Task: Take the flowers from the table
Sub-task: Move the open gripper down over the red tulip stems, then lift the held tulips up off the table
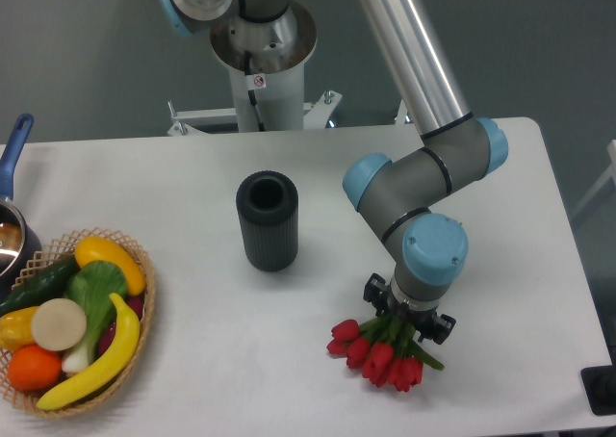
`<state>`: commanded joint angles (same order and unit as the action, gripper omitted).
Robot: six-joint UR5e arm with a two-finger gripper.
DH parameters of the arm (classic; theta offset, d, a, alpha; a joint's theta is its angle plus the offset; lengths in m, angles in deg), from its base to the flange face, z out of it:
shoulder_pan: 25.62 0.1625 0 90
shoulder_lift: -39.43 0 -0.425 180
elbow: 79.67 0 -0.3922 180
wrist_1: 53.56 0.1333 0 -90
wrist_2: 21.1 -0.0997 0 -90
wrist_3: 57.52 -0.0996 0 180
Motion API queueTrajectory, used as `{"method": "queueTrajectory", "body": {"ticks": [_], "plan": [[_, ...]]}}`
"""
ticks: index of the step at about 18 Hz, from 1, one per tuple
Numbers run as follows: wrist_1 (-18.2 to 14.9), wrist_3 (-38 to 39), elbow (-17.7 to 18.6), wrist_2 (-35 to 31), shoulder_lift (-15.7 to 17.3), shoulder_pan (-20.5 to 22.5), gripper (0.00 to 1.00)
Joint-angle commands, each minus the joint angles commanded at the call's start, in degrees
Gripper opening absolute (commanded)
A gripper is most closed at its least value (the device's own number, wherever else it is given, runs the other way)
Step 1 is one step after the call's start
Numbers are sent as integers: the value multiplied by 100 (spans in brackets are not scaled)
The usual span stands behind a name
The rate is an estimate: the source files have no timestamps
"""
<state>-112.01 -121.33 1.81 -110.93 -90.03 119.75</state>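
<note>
The flowers [378,352], a small bunch of red tulips with green stems, lie on the white table [192,350] at the front right. My gripper [406,312] points straight down over the stem end of the bunch. Its black jaws stick out on both sides of the wrist and look open, with the stems between them. The wrist hides the fingertips and the upper part of the stems. The red heads lie just in front of the gripper, toward the lower left.
A black ribbed cylinder [268,221] stands upright mid-table, left of the arm. A wicker basket [146,296] of fruit and vegetables sits at the front left, a pot with a blue handle [13,148] behind it. The robot base [262,57] is at the back edge.
</note>
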Motion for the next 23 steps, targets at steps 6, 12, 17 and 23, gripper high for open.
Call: {"method": "queueTrajectory", "body": {"ticks": [6, 12, 17, 23], "plan": [[-26, 413, -9, -61, 176, 9, 0], [-88, 360, -333, -62, 422, 210, 2], [-280, 343, -737, 0, 448, 413, 4], [-1168, 334, -1537, 26, 378, 475, 5]]}}
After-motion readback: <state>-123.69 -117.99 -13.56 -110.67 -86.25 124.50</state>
